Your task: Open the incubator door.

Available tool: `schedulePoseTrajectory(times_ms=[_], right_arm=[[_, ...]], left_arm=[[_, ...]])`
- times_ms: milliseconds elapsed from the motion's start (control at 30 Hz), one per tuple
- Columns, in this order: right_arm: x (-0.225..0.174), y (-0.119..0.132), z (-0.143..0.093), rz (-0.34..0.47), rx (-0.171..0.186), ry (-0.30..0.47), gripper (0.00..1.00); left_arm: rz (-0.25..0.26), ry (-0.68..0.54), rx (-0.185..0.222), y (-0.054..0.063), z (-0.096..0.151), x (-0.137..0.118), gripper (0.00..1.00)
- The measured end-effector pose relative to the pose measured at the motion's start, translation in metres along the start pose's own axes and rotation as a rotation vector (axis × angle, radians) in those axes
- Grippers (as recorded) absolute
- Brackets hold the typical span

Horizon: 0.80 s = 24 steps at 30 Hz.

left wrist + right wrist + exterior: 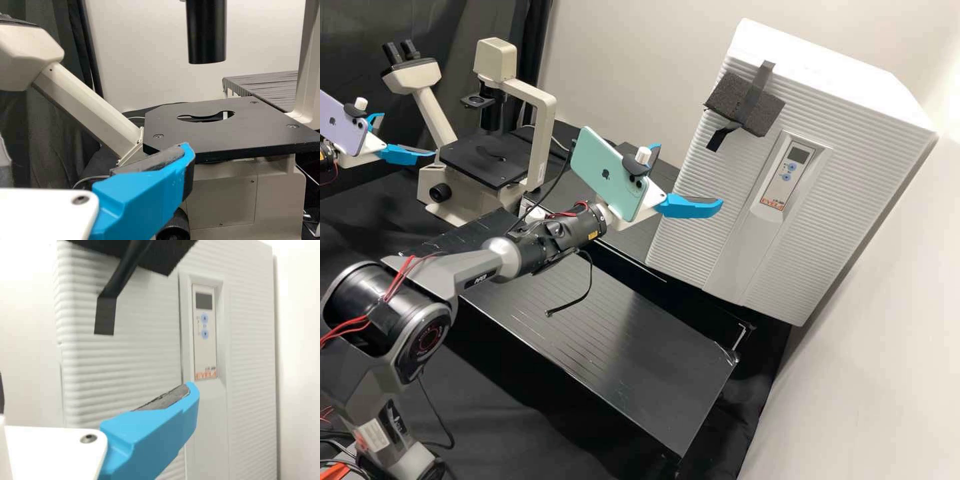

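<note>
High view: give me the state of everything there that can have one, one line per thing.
Incubator door: shut.
Foam block: taped to the door.
Control panel display: dark, no readable figures.
Right end effector: open, holding nothing.
Left end effector: open, holding nothing.
Microscope: standing upright.
</note>
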Motion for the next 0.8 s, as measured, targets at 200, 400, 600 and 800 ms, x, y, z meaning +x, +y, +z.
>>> schedulePoseTrajectory(times_ms=[200, 400, 600, 800], right_arm=[[0.008, -0.005, 0.001, -0.019, -0.01, -0.021, 1.0], [0.014, -0.014, 0.006, -0.046, -0.017, -0.043, 1.0], [0.017, -0.011, 0.015, -0.045, -0.021, -0.073, 1.0], [0.019, -0.006, 0.02, -0.03, -0.021, -0.087, 1.0]], left_arm=[[0.0, 0.0, 0.0, 0.0, 0.0, 0.0, 1.0], [0.0, 0.0, 0.0, 0.0, 0.0, 0.0, 1.0], [0.0, 0.0, 0.0, 0.0, 0.0, 0.0, 1.0], [0.0, 0.0, 0.0, 0.0, 0.0, 0.0, 1.0]])
